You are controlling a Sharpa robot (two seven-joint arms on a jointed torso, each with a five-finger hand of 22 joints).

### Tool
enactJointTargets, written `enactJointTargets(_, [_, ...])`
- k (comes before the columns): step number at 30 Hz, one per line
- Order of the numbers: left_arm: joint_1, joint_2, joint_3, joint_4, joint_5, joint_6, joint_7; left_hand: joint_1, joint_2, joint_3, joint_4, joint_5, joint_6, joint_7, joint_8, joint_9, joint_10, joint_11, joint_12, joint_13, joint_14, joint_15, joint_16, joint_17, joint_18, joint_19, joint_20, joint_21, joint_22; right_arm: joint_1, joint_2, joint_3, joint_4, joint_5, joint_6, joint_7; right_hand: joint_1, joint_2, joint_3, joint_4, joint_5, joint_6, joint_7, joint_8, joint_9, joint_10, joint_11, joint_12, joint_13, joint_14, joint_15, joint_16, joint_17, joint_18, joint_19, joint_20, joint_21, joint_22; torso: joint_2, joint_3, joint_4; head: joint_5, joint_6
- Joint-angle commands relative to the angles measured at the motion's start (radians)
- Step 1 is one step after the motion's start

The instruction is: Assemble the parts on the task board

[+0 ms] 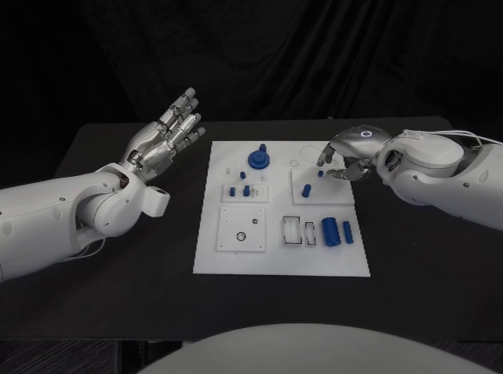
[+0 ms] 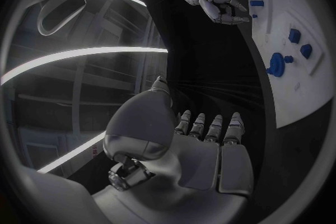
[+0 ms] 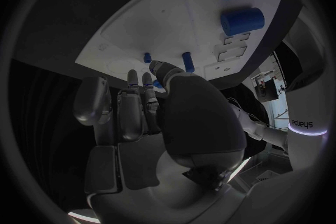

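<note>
Lying on the middle of the black table [image 1: 117, 296], the white task board [image 1: 283, 265] was seen with its long sides running toward the far edge. The left hand [image 1: 167, 139] was raised beside the board's far left corner, clear of the board, with its fingers straight and spread and nothing held. The right hand [image 1: 347, 160] was held over the board's far right corner, its fingers curled downward toward the plate; whether anything was gripped could not be told.

Near the far edge of the board, a round blue part [image 1: 258, 160] with an upright stem was noted. Close to the right edge, toward the near end, a thick blue cylinder [image 1: 330, 231] was found lying, with a thinner blue cylinder [image 1: 347, 230] just beside it. Small blue pegs [image 1: 245, 189] were noted in the left plate near the middle, and two blue pegs [image 1: 305, 189] in the right plate.
</note>
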Motion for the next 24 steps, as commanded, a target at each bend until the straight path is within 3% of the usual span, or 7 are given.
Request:
enactJointTargets(1, [-0.002,0.002,0.001,0.0,0.003,0.031,0.084,0.015,0.001,-0.009,-0.001,0.009,0.005,0.012,-0.001,0.002,-0.001,0.01,0.0,0.0,0.0,0.01,-0.004,-0.002,0.008,0.001,0.008,0.0,0.002,-0.007,0.005,0.001,-0.007,-0.011,0.006,0.008,-0.013,-0.001,0.002,0.003,0.001,0.001,0.002,0.002,-0.002,0.011,0.0,-0.007,-0.003,0.015,0.001,0.001,-0.002,-0.005,0.009,0.0,0.003,0.155,0.0,-0.0026,0.0021,-0.003,0.0])
enactJointTargets(9, [-0.003,0.005,0.001,-0.001,0.003,0.039,0.079,0.028,0.007,-0.013,-0.002,0.03,0.013,0.026,0.001,0.003,0.0,0.02,0.002,0.0,0.0,0.017,-0.004,-0.002,0.008,0.002,0.014,0.0,0.003,-0.017,0.018,0.001,-0.024,-0.011,-0.009,0.008,-0.015,-0.002,0.003,0.004,0.002,-0.004,0.005,-0.002,-0.004,0.017,0.0,-0.012,-0.011,0.014,0.001,-0.002,-0.007,-0.004,0.008,0.0,0.0,0.154,0.0,-0.0033,0.0047,-0.006,0.0])
enactJointTargets(24, [-0.004,0.01,0.001,-0.005,0.003,0.057,0.064,0.081,0.018,-0.018,-0.009,0.107,0.026,0.046,0.002,0.005,0.003,0.048,0.011,0.002,0.0,0.033,-0.004,-0.002,0.007,0.005,0.028,0.002,0.006,-0.029,0.047,0.001,-0.05,-0.011,-0.017,0.016,0.001,0.005,0.021,-0.008,0.002,0.01,0.001,0.004,-0.003,0.041,-0.001,-0.025,-0.035,0.015,0.001,-0.001,-0.006,-0.004,0.009,0.0,-0.001,0.155,-0.001,-0.0023,-0.0011,0.001,0.0])
